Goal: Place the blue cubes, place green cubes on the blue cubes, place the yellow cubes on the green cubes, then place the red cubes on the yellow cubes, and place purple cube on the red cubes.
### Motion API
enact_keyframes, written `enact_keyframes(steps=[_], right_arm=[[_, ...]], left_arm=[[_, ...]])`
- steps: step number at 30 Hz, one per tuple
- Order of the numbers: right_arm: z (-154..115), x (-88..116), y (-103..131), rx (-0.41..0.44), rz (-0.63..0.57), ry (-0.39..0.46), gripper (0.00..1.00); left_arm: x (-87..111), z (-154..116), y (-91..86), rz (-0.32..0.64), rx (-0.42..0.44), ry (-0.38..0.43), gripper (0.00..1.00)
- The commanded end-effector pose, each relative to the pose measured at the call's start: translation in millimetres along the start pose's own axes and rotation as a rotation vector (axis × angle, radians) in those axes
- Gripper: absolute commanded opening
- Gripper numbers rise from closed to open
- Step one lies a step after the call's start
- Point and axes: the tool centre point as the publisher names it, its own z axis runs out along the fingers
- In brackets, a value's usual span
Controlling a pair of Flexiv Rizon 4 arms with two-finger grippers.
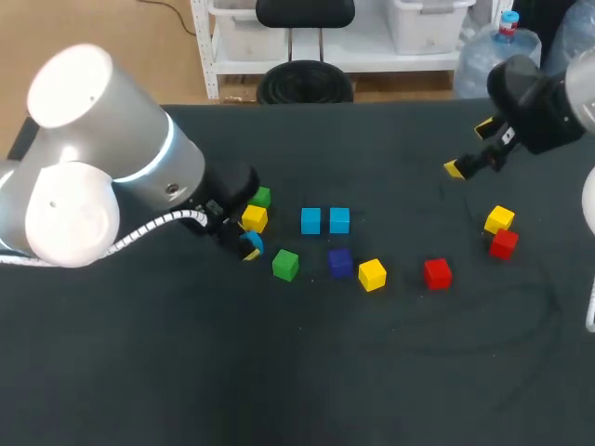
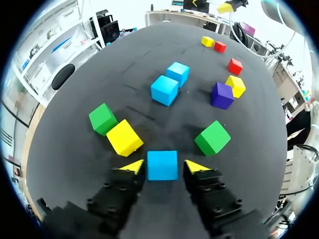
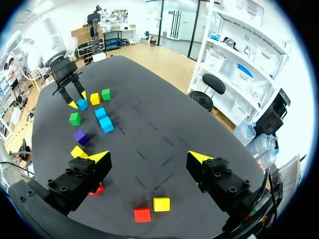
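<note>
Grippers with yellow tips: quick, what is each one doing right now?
Left gripper: open, straddling a small blue cube, not yet clamped.
Right gripper: open, empty.

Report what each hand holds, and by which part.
Right hand: nothing. Left hand: a blue cube sits in it, flanked on two opposite sides; a firm grip cannot be told.

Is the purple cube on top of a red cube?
No, the purple cube sits right on the table, beside a yellow cube.
</note>
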Motion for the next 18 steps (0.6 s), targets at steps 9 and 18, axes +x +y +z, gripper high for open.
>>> enact_keyframes(steps=[9,18], right_arm=[[0,0,1,0.005,0.001,0.001,1.0],[0,0,1,0.005,0.001,0.001,1.0]], left_arm=[[-1.8,-3,-2.9,0.011,0.002,-0.009,0.0],[-5.9,-20,1.6,0.052,-0.012,-0.012,0.0]])
